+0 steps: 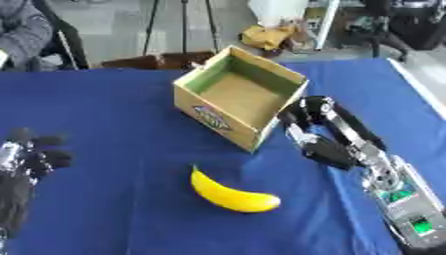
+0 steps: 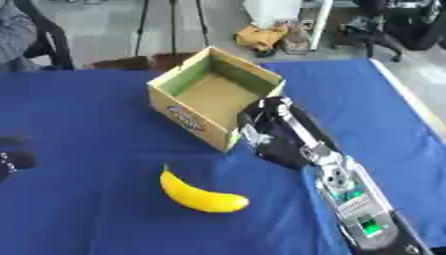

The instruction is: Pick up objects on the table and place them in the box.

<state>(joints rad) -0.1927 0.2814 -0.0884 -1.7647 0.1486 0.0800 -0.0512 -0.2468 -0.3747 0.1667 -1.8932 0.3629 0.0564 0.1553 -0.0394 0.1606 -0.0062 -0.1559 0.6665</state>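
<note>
Fingers of the robot's right hand (image 1: 318,130) are curled downward and hold nothing, hovering just right of centre beside the near right corner of the open tan cardboard box (image 1: 213,115). Whether they touch the box wall cannot be told. The black and silver right arm runs back from that hand to the lower right corner of the frame.

The box sits slightly above centre on the dark blue cloth-covered worktop (image 1: 113,114), turned so one corner points toward the viewer. Its top is open and its brown floor shows nothing inside. A small printed label marks the wall facing the lower left.

A ripe yellow curved banana (image 1: 231,194) lies on the cloth below centre, near the box but clear of it, with its thin stem end pointing toward the upper left. It sits down and to the left of the right hand, apart from it. As the only loose object in sight, it is probably the next thing to pick up, and the box's open top leaves room to lower it in.

At the left edge, below the middle, the robot's left hand (image 1: 33,157) rests idle with its dark fingers relaxed and pointing to the right, holding nothing.
</note>
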